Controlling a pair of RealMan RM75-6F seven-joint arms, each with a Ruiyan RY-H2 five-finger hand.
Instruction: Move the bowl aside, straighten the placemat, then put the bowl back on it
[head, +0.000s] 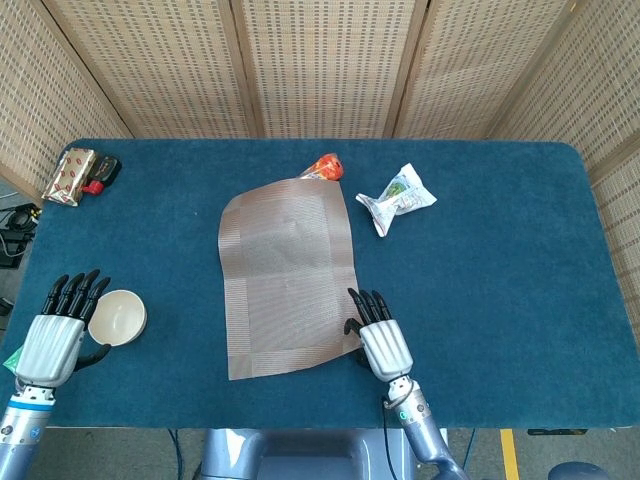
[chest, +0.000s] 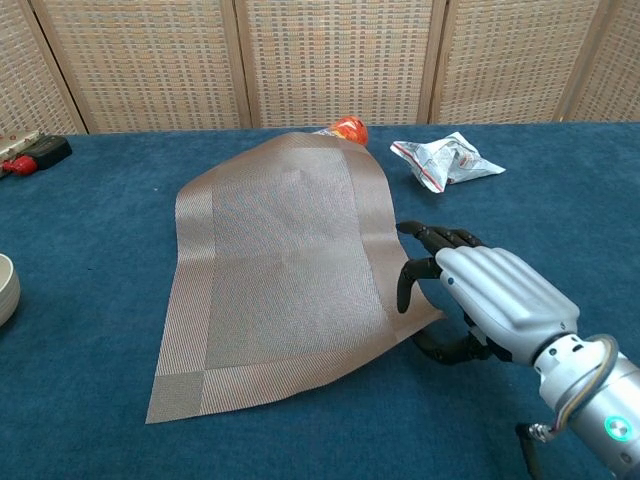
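Note:
The grey woven placemat (head: 285, 275) lies askew in the middle of the blue table, its near edge slanting. My right hand (head: 381, 342) is at its near right corner. In the chest view that corner of the placemat (chest: 280, 260) is raised off the cloth, with my right hand (chest: 495, 300) closing around it, a finger curled over the edge and the thumb beneath. The white bowl (head: 117, 316) stands on the table at the near left, off the mat; only its rim (chest: 5, 288) shows in the chest view. My left hand (head: 55, 338) stays beside the bowl, fingers straight, holding nothing.
An orange packet (head: 325, 167) pokes out from behind the mat's far edge. A crumpled white wrapper (head: 397, 198) lies to the far right of the mat. A gold pack (head: 70, 173) and a red-black object (head: 102, 175) sit at the far left corner. Wicker screens stand behind.

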